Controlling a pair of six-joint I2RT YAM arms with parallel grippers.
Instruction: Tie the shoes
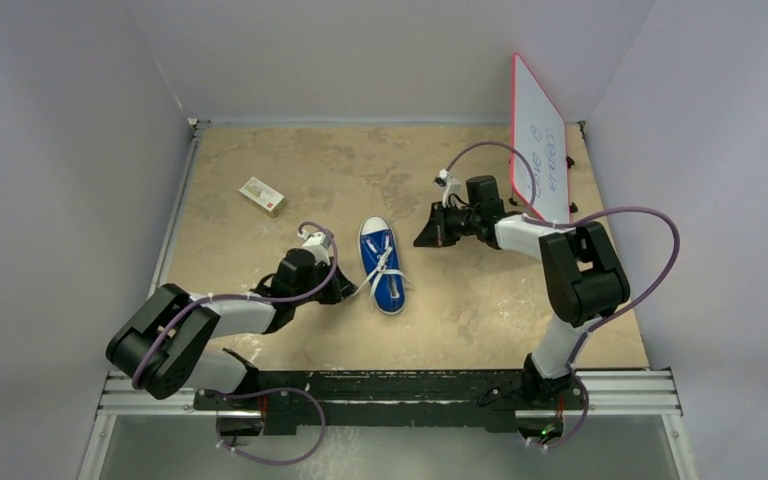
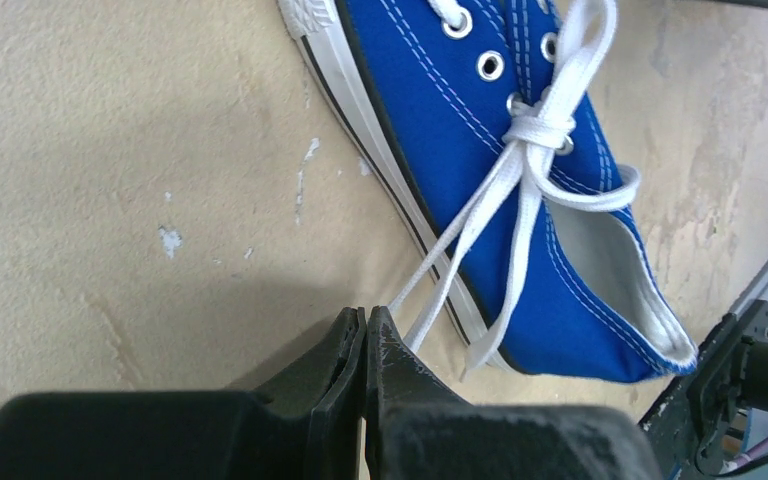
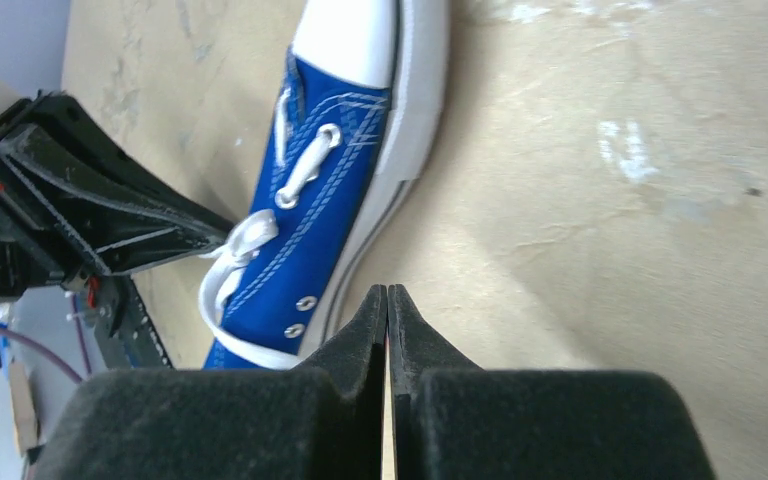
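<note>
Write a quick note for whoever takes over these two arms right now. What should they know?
Left gripper: shut beside the sneaker. One lace strand runs straight to it; I cannot tell whether it is pinched.
Right gripper: shut, holding nothing, on the sneaker's other side.
Sneaker: flat on the table between the arms.
Done: a bow knot with two loops.
Left: the bow is still loose; only tightening probably remains.

Small box (image 1: 262, 196), whiteboard (image 1: 540, 140), tan table (image 1: 460, 300)
</note>
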